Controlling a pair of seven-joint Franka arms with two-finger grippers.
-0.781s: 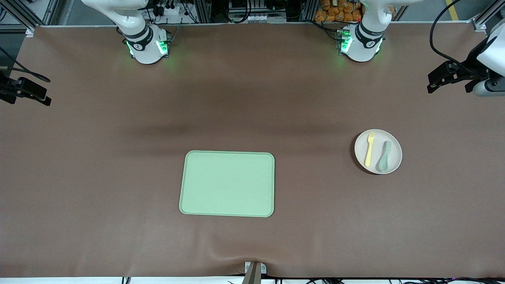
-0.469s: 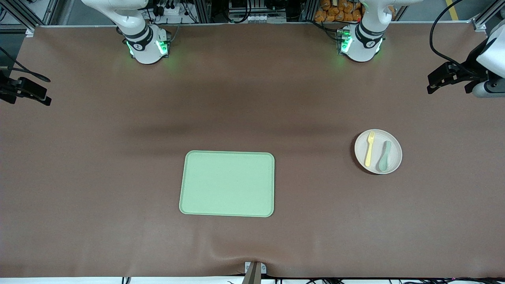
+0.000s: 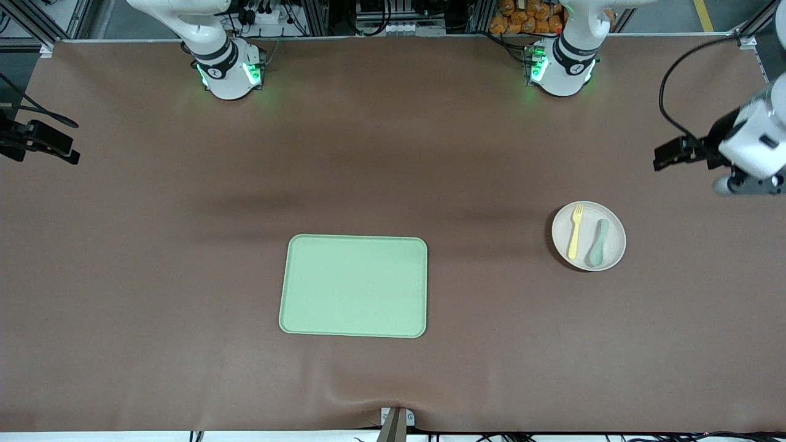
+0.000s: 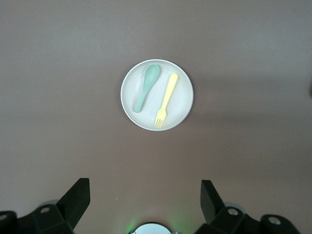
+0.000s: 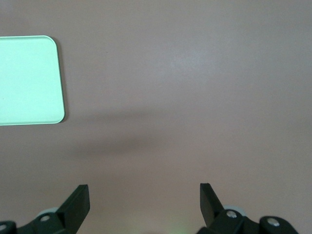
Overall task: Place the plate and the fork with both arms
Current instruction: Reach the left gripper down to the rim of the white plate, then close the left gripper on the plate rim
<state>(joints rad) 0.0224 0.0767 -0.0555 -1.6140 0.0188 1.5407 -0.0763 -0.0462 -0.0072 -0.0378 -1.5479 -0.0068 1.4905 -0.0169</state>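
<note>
Just started – plate with fork and spoon sits toward left arm's end, tray bare; left gripper above plate, right gripper over table, both spread, empty – nothing placed

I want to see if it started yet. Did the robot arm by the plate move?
Yes. The left arm has come lower in the front view, closer to the plate, which has stayed put.
</note>
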